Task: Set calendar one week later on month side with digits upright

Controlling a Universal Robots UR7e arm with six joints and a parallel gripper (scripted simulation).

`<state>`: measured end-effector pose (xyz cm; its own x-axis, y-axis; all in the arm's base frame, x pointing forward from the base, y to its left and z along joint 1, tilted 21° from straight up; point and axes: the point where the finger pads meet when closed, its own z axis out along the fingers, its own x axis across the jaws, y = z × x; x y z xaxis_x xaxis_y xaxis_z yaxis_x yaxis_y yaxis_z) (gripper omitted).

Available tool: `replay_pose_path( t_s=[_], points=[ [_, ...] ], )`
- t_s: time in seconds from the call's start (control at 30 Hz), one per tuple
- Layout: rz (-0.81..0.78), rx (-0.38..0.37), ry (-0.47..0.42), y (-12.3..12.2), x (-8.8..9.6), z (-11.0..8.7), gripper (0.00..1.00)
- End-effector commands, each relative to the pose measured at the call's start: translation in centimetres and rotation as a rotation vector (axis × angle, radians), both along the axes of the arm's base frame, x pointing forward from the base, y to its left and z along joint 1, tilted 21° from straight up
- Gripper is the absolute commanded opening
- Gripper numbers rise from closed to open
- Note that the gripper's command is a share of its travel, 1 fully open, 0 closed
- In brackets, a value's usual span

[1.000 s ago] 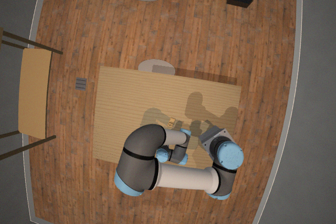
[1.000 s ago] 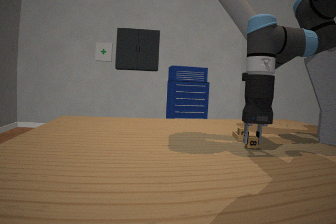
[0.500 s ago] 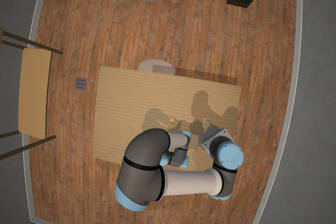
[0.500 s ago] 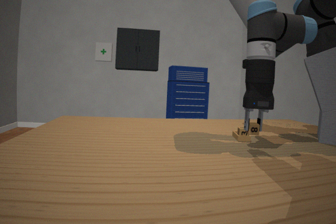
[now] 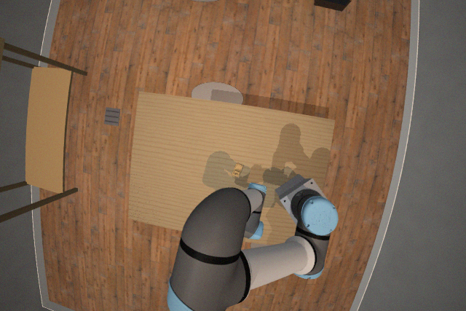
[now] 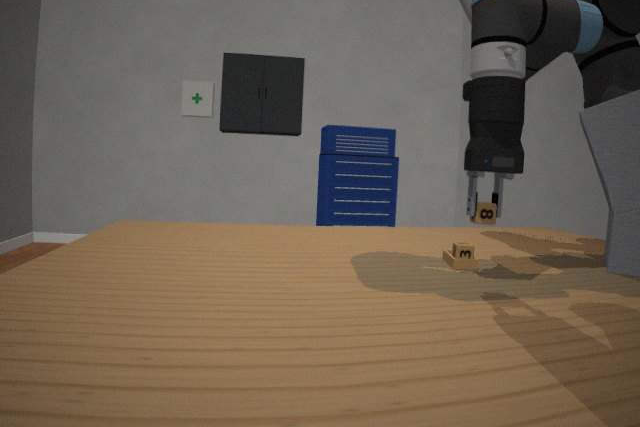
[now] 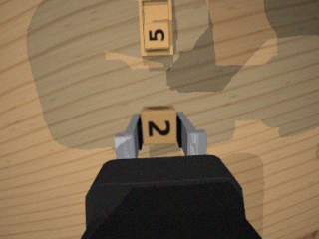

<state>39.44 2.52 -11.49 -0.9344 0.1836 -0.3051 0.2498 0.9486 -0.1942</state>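
My gripper (image 6: 484, 209) (image 7: 159, 123) is shut on a wooden cube (image 6: 484, 213) (image 7: 159, 126), held in the air above the table. The cube shows an 8 towards the exterior camera and a 2 on top in the wrist view. The small wooden tray (image 5: 239, 164) (image 6: 461, 265) (image 7: 171, 37) stands on the table, ahead of the held cube in the wrist view. The other cube (image 6: 463, 250) (image 7: 157, 36) sits in the tray's nearer end in that view, with a 5 on top and a 3 towards the exterior camera. The month's name is not readable. The arm hides the gripper in the top view.
The wooden table (image 5: 169, 142) (image 6: 258, 319) carries the tray, with arm shadows around it. The robot's grey pedestal (image 6: 622, 236) stands at the right in the exterior view. A blue drawer cabinet (image 6: 358, 179) stands beyond the table.
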Motion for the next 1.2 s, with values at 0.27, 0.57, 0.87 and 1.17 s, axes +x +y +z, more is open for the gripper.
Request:
replay_pose_path(
  t_s=[0.27,0.57,0.87,1.17],
  points=[
    [-0.001,0.0,0.006,0.4,-0.5,1.1,0.57],
    [-0.001,0.0,0.007,0.3,-0.5,1.0,0.57],
    [-0.003,0.005,0.011,-3.4,-1.2,2.0,0.57],
    [-0.001,0.004,0.01,-8.8,-2.8,3.7,0.57]
  ],
)
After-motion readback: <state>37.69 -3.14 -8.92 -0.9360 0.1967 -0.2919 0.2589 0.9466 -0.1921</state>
